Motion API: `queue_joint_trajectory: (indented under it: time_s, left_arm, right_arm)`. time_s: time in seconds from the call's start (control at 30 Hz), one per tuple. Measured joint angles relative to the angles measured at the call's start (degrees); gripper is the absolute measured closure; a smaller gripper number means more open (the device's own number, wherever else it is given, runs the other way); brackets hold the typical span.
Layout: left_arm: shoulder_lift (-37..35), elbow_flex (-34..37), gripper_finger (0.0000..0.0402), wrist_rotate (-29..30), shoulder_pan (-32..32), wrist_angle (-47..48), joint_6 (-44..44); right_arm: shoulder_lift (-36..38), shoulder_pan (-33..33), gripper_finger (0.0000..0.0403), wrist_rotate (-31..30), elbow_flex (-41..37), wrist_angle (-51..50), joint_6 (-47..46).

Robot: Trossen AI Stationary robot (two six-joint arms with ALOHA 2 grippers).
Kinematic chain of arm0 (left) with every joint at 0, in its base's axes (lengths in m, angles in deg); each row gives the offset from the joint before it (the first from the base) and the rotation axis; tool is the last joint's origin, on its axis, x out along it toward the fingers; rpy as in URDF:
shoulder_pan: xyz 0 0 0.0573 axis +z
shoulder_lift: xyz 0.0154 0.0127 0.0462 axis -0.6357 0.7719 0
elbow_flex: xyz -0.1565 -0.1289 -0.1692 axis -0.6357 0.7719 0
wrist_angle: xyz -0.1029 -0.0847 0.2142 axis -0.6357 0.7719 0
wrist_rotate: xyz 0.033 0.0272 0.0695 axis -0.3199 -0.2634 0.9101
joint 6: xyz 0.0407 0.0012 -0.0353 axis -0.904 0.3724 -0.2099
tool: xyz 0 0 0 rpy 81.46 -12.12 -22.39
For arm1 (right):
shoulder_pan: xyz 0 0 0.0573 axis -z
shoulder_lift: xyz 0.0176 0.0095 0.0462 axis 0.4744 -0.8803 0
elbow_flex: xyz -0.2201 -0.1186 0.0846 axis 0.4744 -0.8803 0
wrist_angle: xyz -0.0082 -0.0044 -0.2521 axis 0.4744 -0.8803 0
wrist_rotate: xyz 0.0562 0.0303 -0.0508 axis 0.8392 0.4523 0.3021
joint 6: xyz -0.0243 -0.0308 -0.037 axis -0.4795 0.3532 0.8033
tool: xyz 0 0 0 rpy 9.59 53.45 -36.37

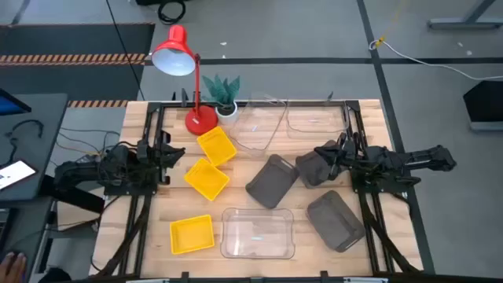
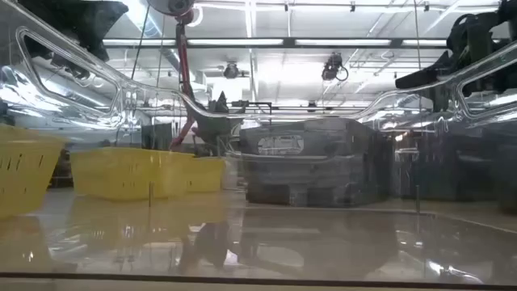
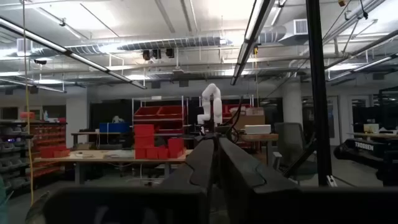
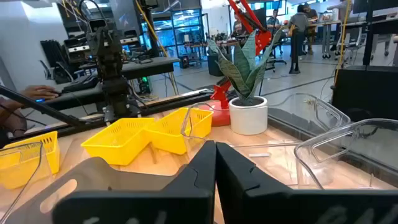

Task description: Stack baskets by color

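Three yellow baskets point(image 1: 216, 146) point(image 1: 207, 178) point(image 1: 192, 234) lie left of the table's middle. Three dark grey baskets point(image 1: 273, 180) point(image 1: 313, 169) point(image 1: 335, 220) lie to the right. One clear basket point(image 1: 258, 233) sits at the near middle, and two more point(image 1: 259, 126) point(image 1: 318, 118) sit at the far edge. My left gripper point(image 1: 171, 154) is shut at the table's left side, pointing slightly upward over the yellow baskets point(image 2: 129, 171). My right gripper point(image 1: 321, 152) is shut above the far edge of a grey basket point(image 4: 93, 186). Both hold nothing.
A red desk lamp point(image 1: 177, 55) and a small potted plant point(image 1: 224, 94) stand at the far edge, left of centre. The nearest clear basket's wall fills the low view. Bare wood shows at the table's near left and near right corners.
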Motion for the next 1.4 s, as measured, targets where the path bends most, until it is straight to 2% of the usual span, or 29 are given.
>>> queue_joint_trajectory:
  time_s: [1.4]
  left_arm:
    - [-0.02, 0.00, 0.0373, 0.00, 0.00, 0.00, -0.02]
  right_arm:
    - [0.02, -0.02, 0.0390, 0.00, 0.00, 0.00, 0.00]
